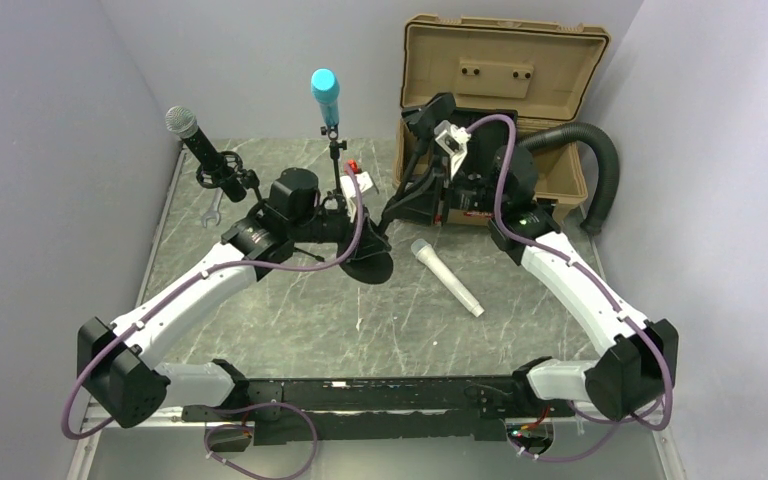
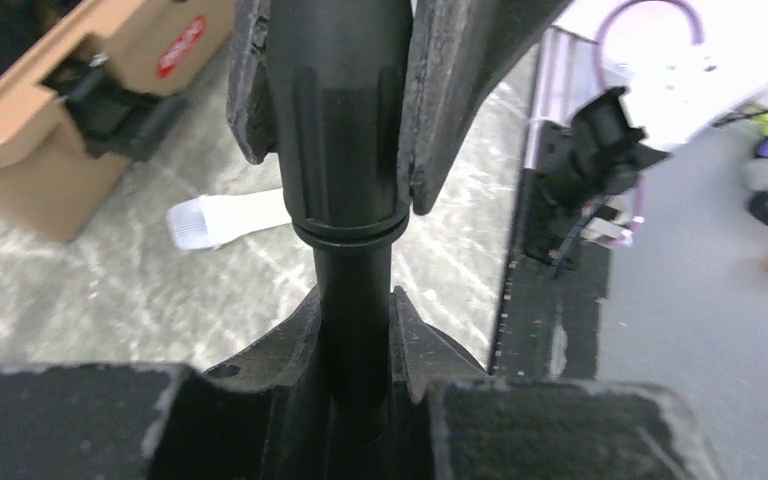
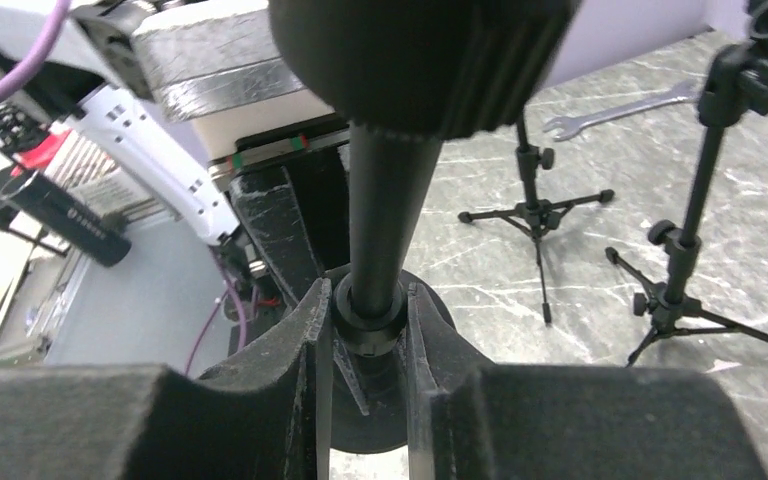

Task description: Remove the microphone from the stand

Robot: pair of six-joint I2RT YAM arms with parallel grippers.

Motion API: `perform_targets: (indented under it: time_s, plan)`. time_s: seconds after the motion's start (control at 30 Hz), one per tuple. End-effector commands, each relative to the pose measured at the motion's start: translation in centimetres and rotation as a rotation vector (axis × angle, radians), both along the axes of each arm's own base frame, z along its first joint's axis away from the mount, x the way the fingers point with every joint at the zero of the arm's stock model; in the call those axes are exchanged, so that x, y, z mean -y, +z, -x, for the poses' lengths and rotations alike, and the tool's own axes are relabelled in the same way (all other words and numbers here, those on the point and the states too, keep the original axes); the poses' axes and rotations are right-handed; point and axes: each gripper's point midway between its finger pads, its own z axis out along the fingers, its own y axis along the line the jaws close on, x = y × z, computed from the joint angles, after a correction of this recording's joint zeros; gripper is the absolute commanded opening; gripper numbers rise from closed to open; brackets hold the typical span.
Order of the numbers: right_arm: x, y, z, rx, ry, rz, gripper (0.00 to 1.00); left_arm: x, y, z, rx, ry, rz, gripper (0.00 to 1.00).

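Observation:
A black stand with a round base [image 1: 372, 266] hangs tilted over the table's middle, held by my left gripper. My left gripper [image 1: 360, 232] is shut on its pole [image 2: 350, 150], which runs between my fingers [image 2: 355, 330]. My right gripper [image 1: 397, 207] is opening around the collar just above the base [image 3: 372, 415], with the fingers on either side of it [image 3: 368, 320]. A white microphone [image 1: 446, 278] lies loose on the table right of the base, apart from both grippers. It also shows in the left wrist view [image 2: 218, 221].
A grey-headed black microphone [image 1: 195, 140] and a blue microphone [image 1: 325, 92] stand on tripod stands [image 3: 535, 205] [image 3: 685, 270] at the back left. A wrench [image 1: 212, 208] lies beside them. An open tan case [image 1: 505, 70] and a black hose [image 1: 592, 160] are at the back right.

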Motion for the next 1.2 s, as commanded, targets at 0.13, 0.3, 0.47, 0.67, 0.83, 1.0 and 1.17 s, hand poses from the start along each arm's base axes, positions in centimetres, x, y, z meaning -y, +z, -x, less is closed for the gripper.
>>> perform_targets:
  time_s: [0.13,0.3,0.47,0.67,0.83,1.0,1.17]
  plan:
    - [4.1,-0.2,-2.5,0.174,-0.168,0.052,0.54,-0.5,8.3,8.1,0.117,-0.361,0.262,0.00]
    - [4.5,1.4,-1.3,0.179,-0.159,0.034,0.75,-0.3,8.2,6.6,0.118,-0.284,0.252,0.00]
    - [4.1,3.1,0.0,0.138,-0.104,-0.015,0.84,0.1,7.6,4.3,0.116,-0.187,0.218,0.00]
    - [3.5,4.5,1.3,0.139,-0.045,-0.037,0.87,0.5,7.6,1.7,0.117,-0.088,0.189,0.00]
    - [2.9,4.4,1.8,0.138,-0.023,-0.034,0.89,1.0,7.5,0.3,0.101,-0.053,0.179,0.00]
    - [2.6,4.3,0.9,0.134,-0.059,-0.034,0.89,1.6,7.0,0.0,0.076,-0.062,0.180,0.00]
    - [2.3,4.1,-0.2,0.096,-0.088,-0.060,0.89,1.8,6.4,-0.2,0.062,-0.059,0.179,0.00]
